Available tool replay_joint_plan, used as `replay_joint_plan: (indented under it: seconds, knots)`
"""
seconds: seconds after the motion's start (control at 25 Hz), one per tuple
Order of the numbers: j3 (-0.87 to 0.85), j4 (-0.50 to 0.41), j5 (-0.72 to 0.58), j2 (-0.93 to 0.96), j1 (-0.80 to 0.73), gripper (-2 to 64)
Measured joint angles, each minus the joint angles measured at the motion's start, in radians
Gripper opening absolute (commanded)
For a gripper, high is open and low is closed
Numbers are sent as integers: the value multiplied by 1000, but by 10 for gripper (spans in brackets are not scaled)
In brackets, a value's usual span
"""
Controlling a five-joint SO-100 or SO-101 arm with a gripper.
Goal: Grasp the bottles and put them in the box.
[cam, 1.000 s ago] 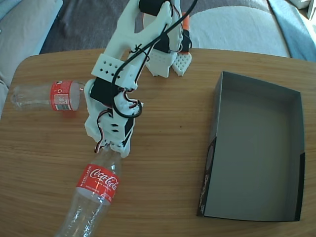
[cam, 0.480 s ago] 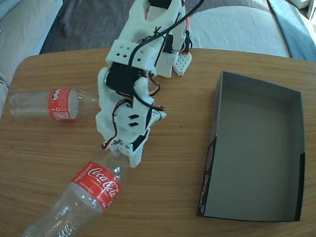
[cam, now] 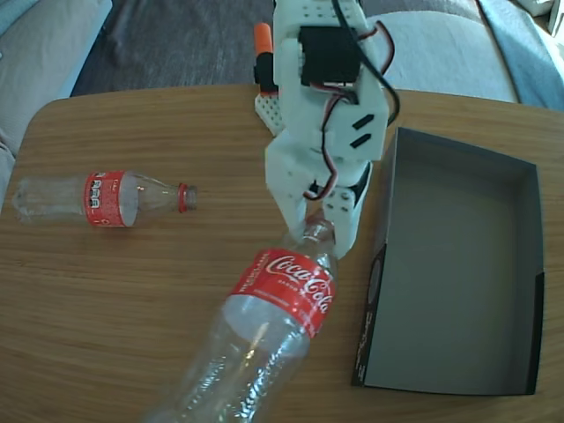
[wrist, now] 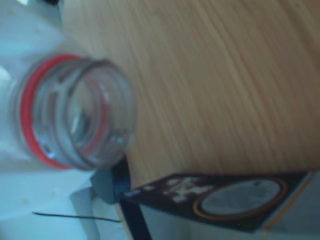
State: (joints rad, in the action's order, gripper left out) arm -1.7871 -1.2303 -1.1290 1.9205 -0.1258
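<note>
The end effector (cam: 319, 223) apparently grips the bottle (cam: 264, 328) by its neck.

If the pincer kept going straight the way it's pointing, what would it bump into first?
The pincer points down and already grips a bottle by the neck, so that bottle is first in its way. Beyond it lies the wooden table. The box sits beside it, probably off that line.

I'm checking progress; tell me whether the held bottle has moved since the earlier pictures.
Yes. In the fixed view the held bottle, gripped at its neck by the pincer, has swung right across the table, toward the box.
</note>
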Motion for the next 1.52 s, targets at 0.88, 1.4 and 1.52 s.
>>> replay_joint_plan:
  seconds: [0.88,1.4,1.52]
  knots:
    - [149,-353,523,190,-632,-3]
    - [155,-341,813,100,-917,-3]
    - [158,-308,813,66,-950,-3]
